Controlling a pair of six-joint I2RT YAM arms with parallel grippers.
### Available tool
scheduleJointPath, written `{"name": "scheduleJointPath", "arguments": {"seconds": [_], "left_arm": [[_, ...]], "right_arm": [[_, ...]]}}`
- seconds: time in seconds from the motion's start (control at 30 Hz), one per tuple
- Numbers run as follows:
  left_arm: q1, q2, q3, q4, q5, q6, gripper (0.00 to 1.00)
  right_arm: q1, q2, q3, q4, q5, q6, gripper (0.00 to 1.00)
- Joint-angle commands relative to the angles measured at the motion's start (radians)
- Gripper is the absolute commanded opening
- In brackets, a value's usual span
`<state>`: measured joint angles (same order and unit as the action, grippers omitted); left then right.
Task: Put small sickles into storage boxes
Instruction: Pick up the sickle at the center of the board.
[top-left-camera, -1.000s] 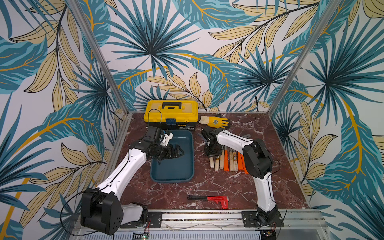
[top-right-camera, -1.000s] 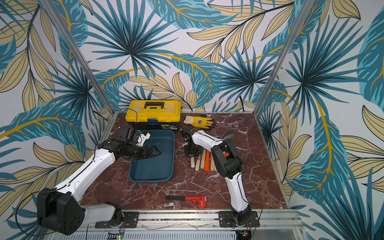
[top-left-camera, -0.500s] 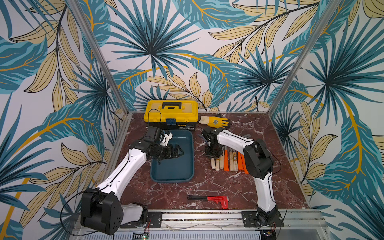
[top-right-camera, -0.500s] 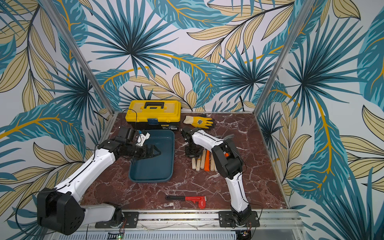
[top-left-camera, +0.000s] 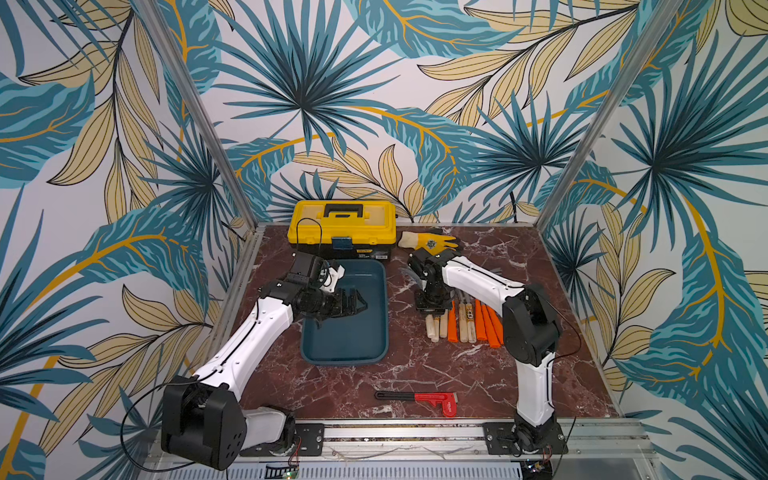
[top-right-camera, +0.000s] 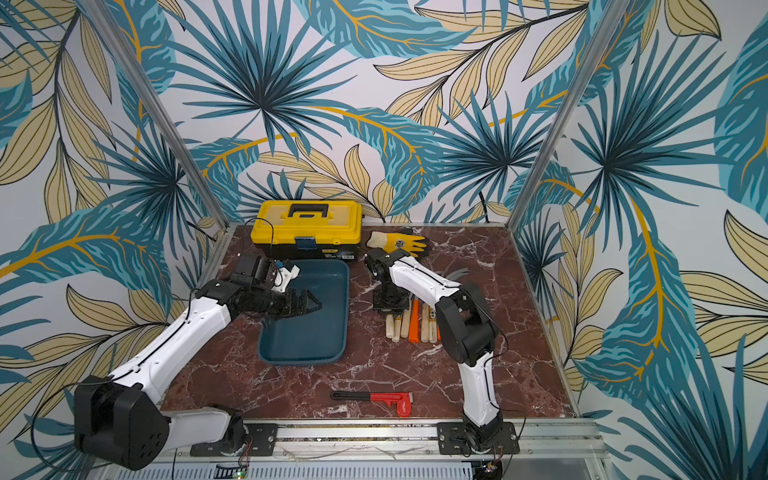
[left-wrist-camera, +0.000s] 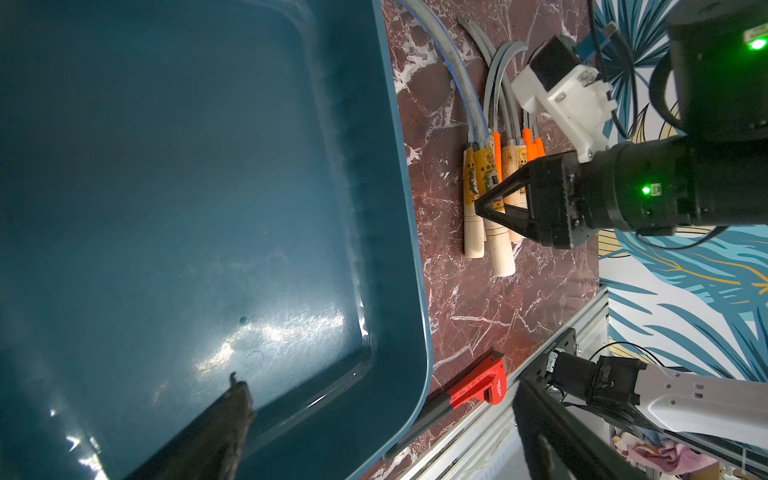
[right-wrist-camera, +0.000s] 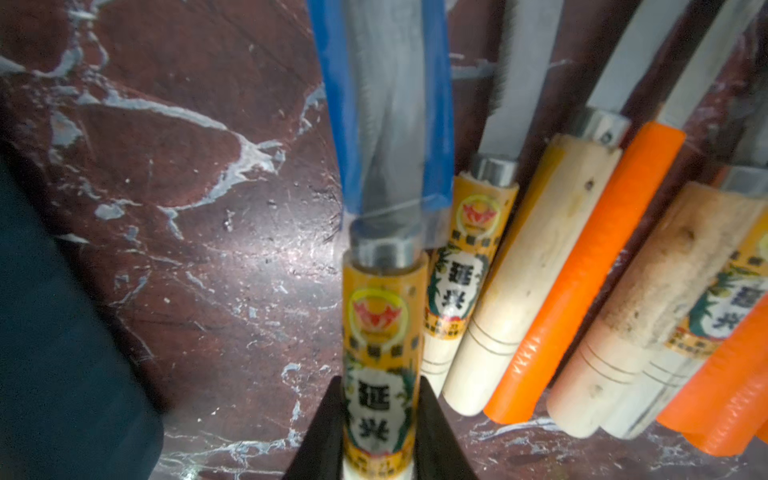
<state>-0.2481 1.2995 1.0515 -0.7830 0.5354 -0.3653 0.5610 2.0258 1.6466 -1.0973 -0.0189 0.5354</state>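
The right end effector (right-wrist-camera: 380, 380) is clamped on the labelled wooden handle of a small sickle (right-wrist-camera: 382, 307), just beside the other sickles (top-left-camera: 469, 328) lined up on the marble worktop (top-left-camera: 415, 365). The left end effector (top-left-camera: 353, 302), jaws spread and holding nothing, hangs over the teal storage box (top-left-camera: 349, 340), which sits near the right end effector's opposite side.

Held sickle (right-wrist-camera: 384, 324) blade blurred, tip cut off; I see right arm (top-right-camera: 419, 278) partly covering small sickles (top-right-camera: 415, 322).

Sickles (top-left-camera: 463, 328) side by side beside teal tray (top-left-camera: 345, 360)
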Motion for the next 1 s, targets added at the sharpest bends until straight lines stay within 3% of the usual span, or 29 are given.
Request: {"name": "scheduleJointPath", "arguments": {"seconds": [0.0, 0.43, 0.97], "left_arm": [[-0.005, -0.030, 0.021, -0.001, -0.011, -0.003, 0.99], [0.000, -0.080, 0.044, -0.007, -0.083, 0.005, 0.99], [0.073, -0.132, 0.082, -0.068, -0.048, 0.012, 1.00]], "right_arm": [[0.005, -0.064, 0.003, -0.058, -0.021, 0.037, 0.00], [0.011, -0.144, 0.056, -0.107, -0.127, 0.135, 0.00], [0.103, -0.122, 0.205, -0.136, -0.193, 0.195, 0.00]]}}
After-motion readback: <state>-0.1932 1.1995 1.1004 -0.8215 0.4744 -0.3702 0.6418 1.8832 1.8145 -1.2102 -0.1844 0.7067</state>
